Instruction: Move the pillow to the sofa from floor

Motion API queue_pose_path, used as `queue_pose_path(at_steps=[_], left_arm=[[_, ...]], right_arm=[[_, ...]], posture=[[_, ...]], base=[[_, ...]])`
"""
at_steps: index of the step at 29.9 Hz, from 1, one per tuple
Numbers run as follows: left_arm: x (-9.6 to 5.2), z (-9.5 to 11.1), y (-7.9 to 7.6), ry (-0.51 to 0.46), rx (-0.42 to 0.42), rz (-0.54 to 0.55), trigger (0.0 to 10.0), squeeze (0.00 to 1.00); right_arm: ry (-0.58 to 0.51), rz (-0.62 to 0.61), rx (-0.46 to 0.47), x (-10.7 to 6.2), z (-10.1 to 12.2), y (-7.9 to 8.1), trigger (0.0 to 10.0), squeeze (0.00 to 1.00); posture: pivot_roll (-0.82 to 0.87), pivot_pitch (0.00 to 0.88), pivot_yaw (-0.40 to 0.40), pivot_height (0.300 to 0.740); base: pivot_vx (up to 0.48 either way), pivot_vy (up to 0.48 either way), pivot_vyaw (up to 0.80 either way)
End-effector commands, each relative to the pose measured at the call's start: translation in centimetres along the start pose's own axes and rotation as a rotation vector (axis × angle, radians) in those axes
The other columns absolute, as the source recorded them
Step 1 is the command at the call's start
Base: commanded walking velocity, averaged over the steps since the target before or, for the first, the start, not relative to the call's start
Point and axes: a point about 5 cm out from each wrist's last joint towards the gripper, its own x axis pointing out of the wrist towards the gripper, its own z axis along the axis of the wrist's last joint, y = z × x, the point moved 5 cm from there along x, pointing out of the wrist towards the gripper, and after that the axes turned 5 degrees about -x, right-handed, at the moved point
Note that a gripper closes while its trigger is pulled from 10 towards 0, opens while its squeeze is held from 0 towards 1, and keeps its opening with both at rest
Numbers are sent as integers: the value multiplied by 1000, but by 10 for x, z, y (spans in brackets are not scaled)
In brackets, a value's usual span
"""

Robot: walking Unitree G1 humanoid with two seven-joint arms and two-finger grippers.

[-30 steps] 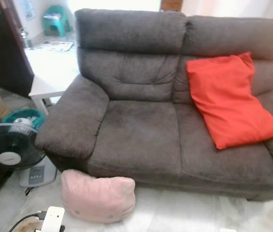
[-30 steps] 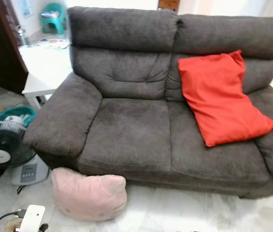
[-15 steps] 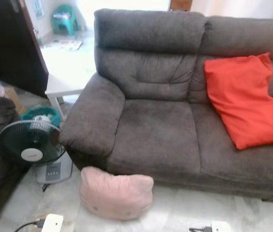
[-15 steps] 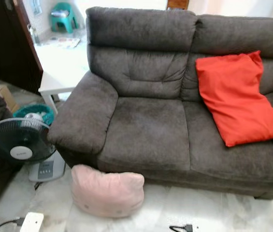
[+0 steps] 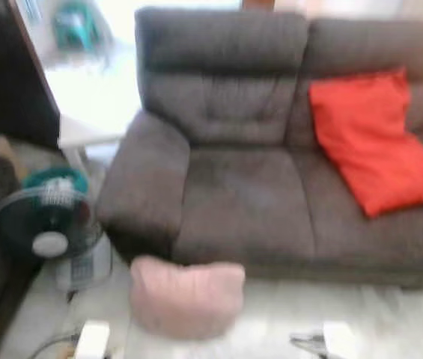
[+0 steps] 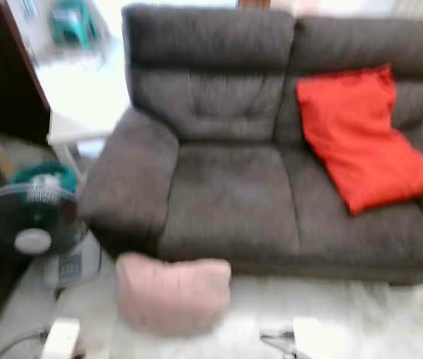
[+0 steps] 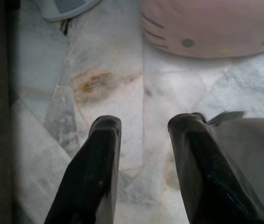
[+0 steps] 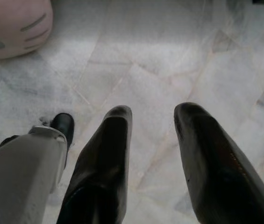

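A pale pink cat-face pillow [image 5: 187,296] lies on the marble floor against the front of the dark grey sofa [image 5: 233,198], below its left seat. The left wrist view has the pillow [image 7: 206,25] ahead of my left gripper [image 7: 143,128], which is open over bare floor with nothing between its fingers. My right gripper [image 8: 153,114] is open too, above the floor, with the pillow's whiskered edge [image 8: 12,25] off to one side. Both head views are blurred.
A red cushion [image 5: 372,138] leans on the sofa's right seat. A dark standing fan [image 5: 43,235] stands left of the sofa, near a white side table [image 5: 84,131]. White device parts [image 5: 91,338] and a cable are on my own grippers.
The whole picture has shifted and blurred, so the camera has moved. The pillow sits slightly more central in view. Nothing in the scene itself has moved.
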Motion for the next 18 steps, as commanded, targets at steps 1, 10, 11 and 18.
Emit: queue_pose_path(at_steps=[1, 10, 11, 18], left_arm=[[-1, -6, 4, 26, 6, 14, 10000, 0], [-1, -9, -1, 37, -13, 9, 10000, 0], [-1, -9, -1, 34, -13, 10, 10000, 0], [-2, -11, 0, 28, -15, 2, 10000, 0]], right_arm=[[-16, 2, 1, 0, 3, -2, 10000, 0], [-59, 26, 5, 0, 14, 10, 10000, 0], [-68, 37, 4, 0, 16, 15, 10000, 0], [-68, 58, 0, -1, 16, 23, 10000, 0]], posture=[[107, 58, -64, 740], [117, 57, -72, 740], [120, 59, -71, 740], [129, 64, -59, 740]], base=[[0, 0, 0], [0, 0, 0], [0, 0, 0], [0, 0, 0]])
